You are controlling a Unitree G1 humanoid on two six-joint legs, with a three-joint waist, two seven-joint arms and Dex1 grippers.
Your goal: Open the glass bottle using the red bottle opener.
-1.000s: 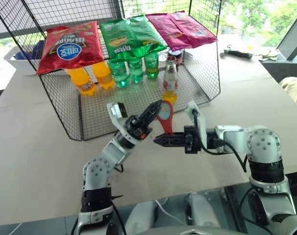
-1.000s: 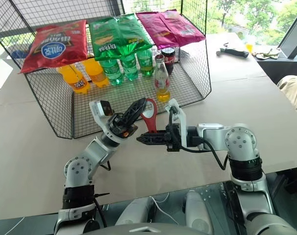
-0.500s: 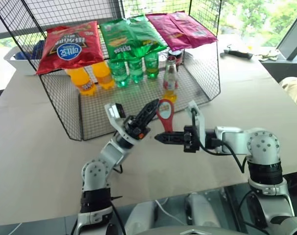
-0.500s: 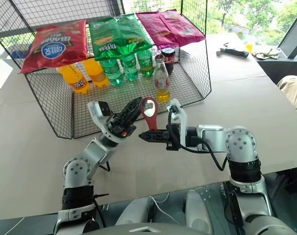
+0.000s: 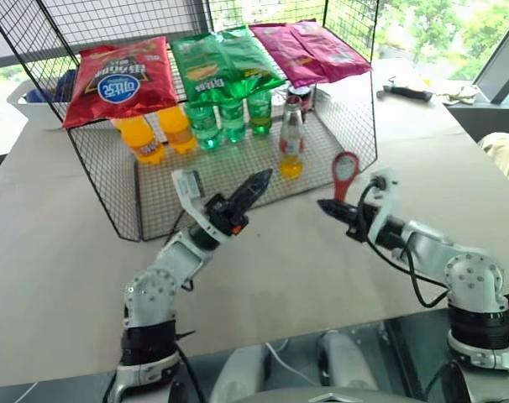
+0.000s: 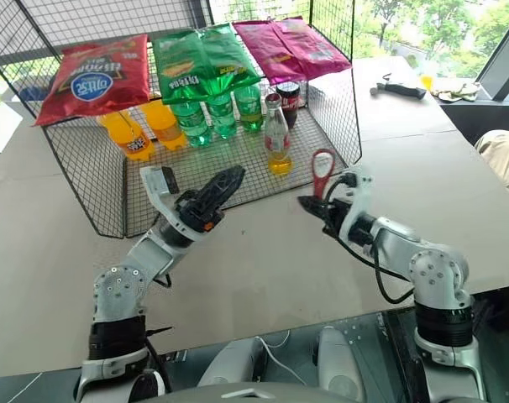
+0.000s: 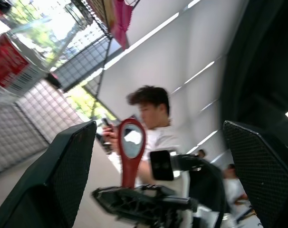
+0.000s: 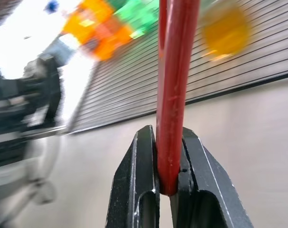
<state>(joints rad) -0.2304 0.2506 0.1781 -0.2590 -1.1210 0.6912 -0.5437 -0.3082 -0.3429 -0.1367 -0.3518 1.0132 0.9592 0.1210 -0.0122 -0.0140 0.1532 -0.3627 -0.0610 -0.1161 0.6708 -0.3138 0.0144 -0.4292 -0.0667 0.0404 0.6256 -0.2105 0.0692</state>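
The red bottle opener [image 8: 175,85] (upper part) leaves the frame.

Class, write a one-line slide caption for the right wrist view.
Right gripper, jaws shut on the red bottle opener, above the tan table.

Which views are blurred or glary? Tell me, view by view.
Right wrist view: red bottle opener sharp between the jaws, the shelf behind smeared, white glare at one corner. Left wrist view: the glass bottle soft, bright daylight behind it. Head views: crisp, with bright windows behind the wire rack.
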